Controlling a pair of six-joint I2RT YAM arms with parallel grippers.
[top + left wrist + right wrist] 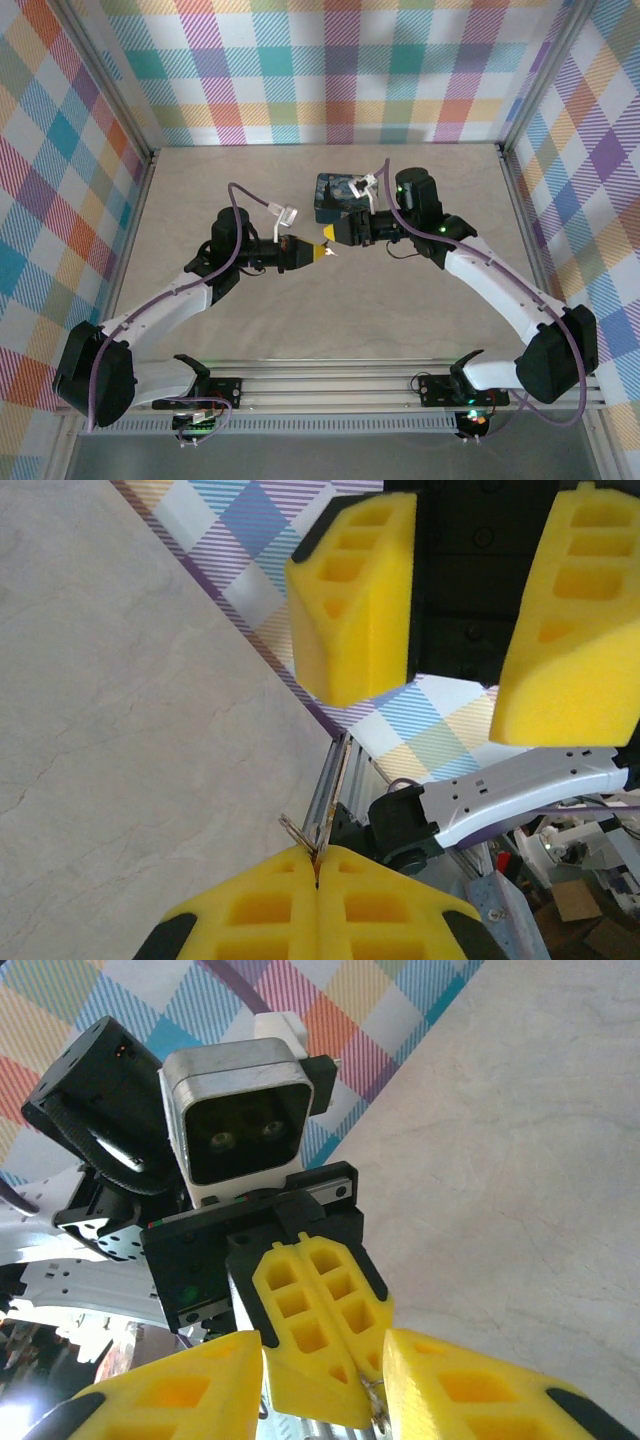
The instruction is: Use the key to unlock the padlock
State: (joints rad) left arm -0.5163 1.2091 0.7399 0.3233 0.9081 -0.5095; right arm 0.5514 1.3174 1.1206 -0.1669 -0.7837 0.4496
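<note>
While the left gripper (317, 858) was clenched, its yellow pads (250, 910) pinched the key (298, 832). The key's thin metal end stuck out from between the tips. Both were held in the air over the middle of the table (200, 190).

The right gripper (455, 710) faced it tip to tip with jaws spread wide, one pad on either side of the left gripper's closed tips. It grasped nothing (right wrist view: a sliver of metal lay close to one right pad; contact could not be made out).

A blue box lay flat on the table toward the far edge, about midway along it. The box was just behind the right gripper and partly covered by the right arm. Neither gripper appeared to touch it.

Progress, as judged:
- **Done:** the key was picked up and off the table.
- **In hand:** this looked like a hand-over of the key from left to right, not completed, since the right jaws had not closed.
- **Left:** secure the key, steady the padlock, insert, turn, open.
- **Lock state:** whether the padlock was locked or open could not be seen.
- **Overall:** an early stage.

Containers: none in use. The blue box sat directly on the table surface, and the key was in the left gripper.
</note>
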